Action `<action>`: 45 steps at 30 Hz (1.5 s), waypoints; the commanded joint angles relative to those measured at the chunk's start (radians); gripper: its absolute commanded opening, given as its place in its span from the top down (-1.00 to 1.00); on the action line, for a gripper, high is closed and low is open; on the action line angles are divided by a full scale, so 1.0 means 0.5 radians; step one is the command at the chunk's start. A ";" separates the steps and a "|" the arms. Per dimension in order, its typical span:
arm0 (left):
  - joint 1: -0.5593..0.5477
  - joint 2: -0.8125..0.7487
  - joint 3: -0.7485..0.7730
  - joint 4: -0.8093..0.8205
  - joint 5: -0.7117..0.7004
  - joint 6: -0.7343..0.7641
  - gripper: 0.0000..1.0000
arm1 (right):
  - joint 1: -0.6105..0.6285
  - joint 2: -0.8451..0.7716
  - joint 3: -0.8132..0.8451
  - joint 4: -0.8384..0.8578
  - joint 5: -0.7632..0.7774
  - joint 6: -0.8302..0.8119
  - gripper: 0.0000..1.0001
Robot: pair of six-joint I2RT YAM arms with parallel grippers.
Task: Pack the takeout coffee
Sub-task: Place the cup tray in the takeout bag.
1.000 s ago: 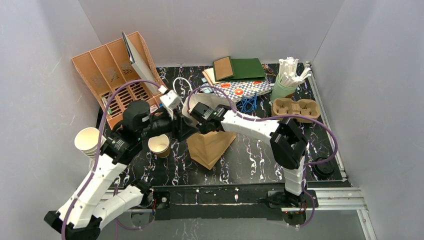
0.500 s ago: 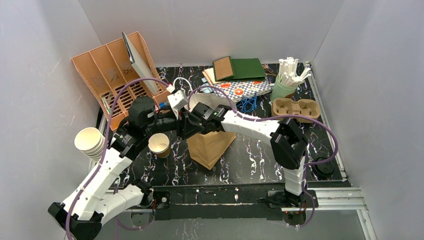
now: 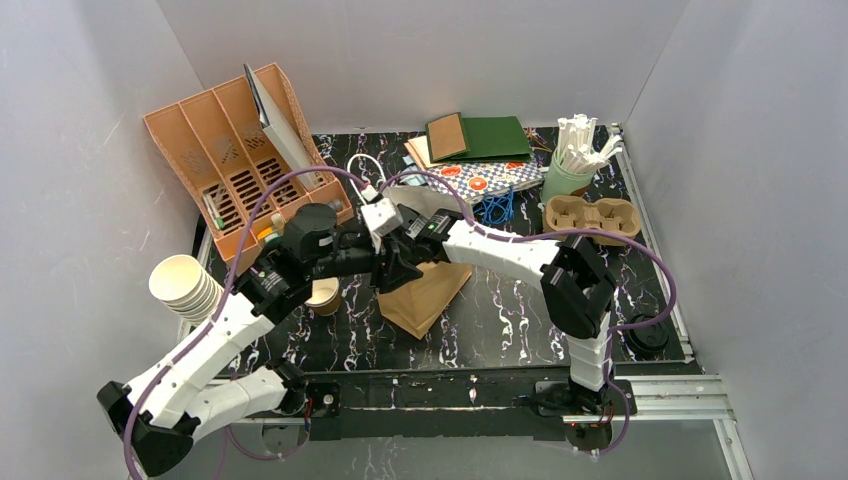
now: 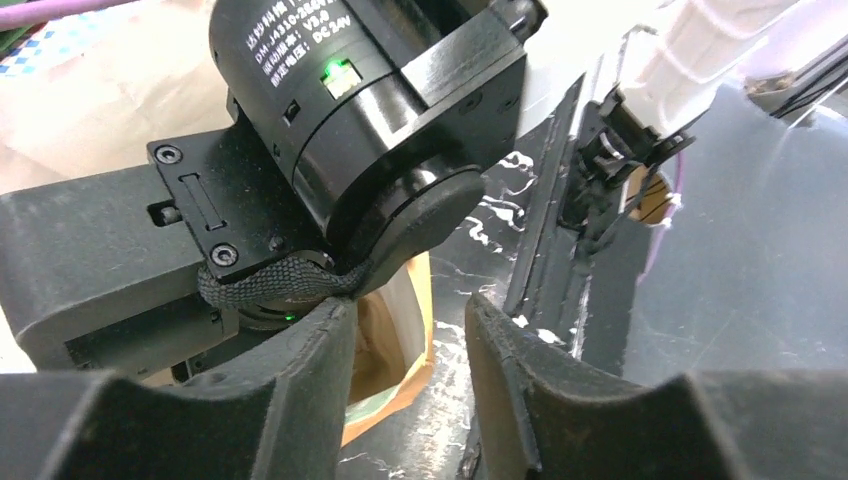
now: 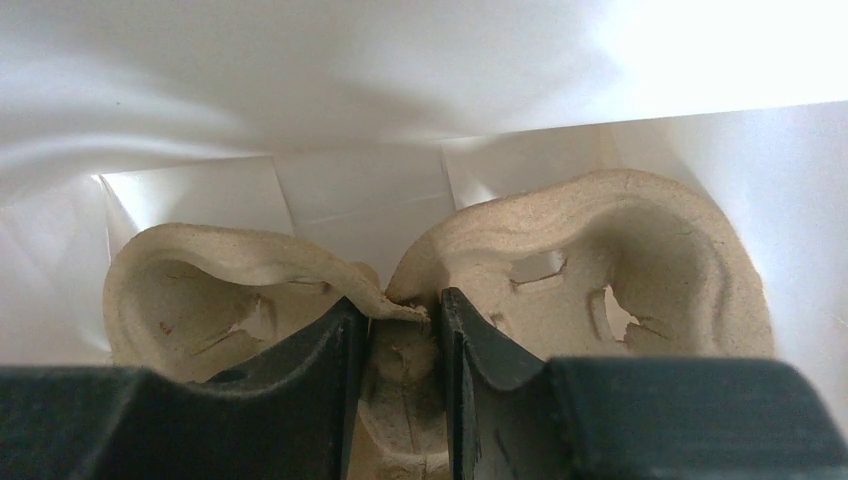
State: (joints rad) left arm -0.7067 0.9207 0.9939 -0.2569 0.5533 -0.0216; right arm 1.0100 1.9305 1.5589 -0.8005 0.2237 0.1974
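left gripper: right arm's wrist blocks ahead | table free beside | right gripper: bag walls, cup carrier close around

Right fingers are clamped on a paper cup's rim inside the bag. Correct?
Not quite. The right fingers are clamped on the centre ridge of a pulp cup carrier, not on a paper cup's rim. The rest holds: the grip is inside the bag, whose white walls surround the carrier. The right wrist view shows it.
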 commanded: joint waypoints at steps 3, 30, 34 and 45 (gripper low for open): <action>-0.200 0.093 0.064 -0.158 -0.261 0.171 0.46 | -0.001 -0.010 -0.021 -0.008 -0.028 0.007 0.22; -0.535 0.132 0.168 -0.274 -0.458 0.298 0.93 | -0.023 0.103 0.089 -0.180 -0.049 0.062 0.20; -0.535 0.067 0.212 -0.287 -0.469 0.271 0.58 | -0.025 0.076 -0.034 -0.088 -0.021 0.037 0.21; -0.535 -0.091 0.473 -0.463 -1.049 -0.035 -0.01 | -0.023 0.011 -0.237 0.079 -0.005 -0.019 0.23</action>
State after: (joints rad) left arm -0.9691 0.9073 1.1545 -0.4328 0.2199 0.0601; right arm 1.0035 1.9499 1.4933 -0.7494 0.2108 0.2016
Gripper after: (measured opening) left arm 0.476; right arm 0.392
